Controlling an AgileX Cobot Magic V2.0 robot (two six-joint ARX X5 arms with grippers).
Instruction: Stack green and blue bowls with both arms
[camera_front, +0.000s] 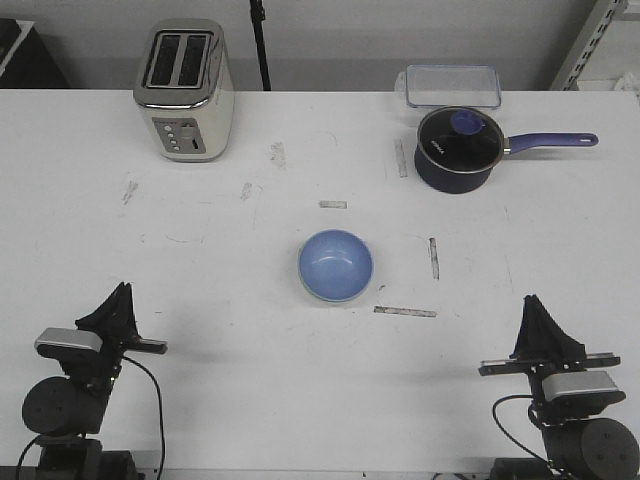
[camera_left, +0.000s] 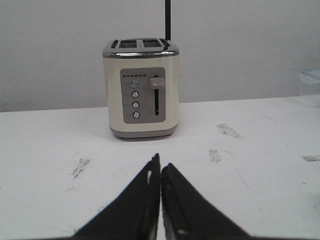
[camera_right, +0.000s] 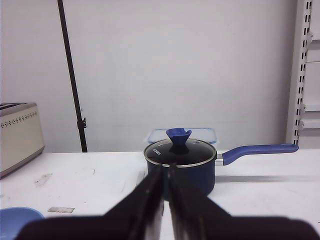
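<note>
A light blue bowl (camera_front: 335, 263) sits upright at the middle of the table. A thin pale green edge (camera_front: 338, 298) shows along its near rim, as of a green bowl under it; I cannot tell more of it. In the right wrist view a piece of the blue bowl (camera_right: 17, 220) shows at the frame's corner. My left gripper (camera_front: 122, 291) is raised, shut and empty near the front left edge, far from the bowl. Its closed tips (camera_left: 161, 161) point at the toaster. My right gripper (camera_front: 533, 302) is shut and empty at the front right, aimed at the saucepan (camera_right: 165, 167).
A cream toaster (camera_front: 185, 90) stands at the back left. A dark navy saucepan (camera_front: 458, 150) with a glass lid and purple handle is at the back right. A clear lidded container (camera_front: 452, 86) lies behind the saucepan. Tape strips (camera_front: 405, 311) mark the table near the bowl.
</note>
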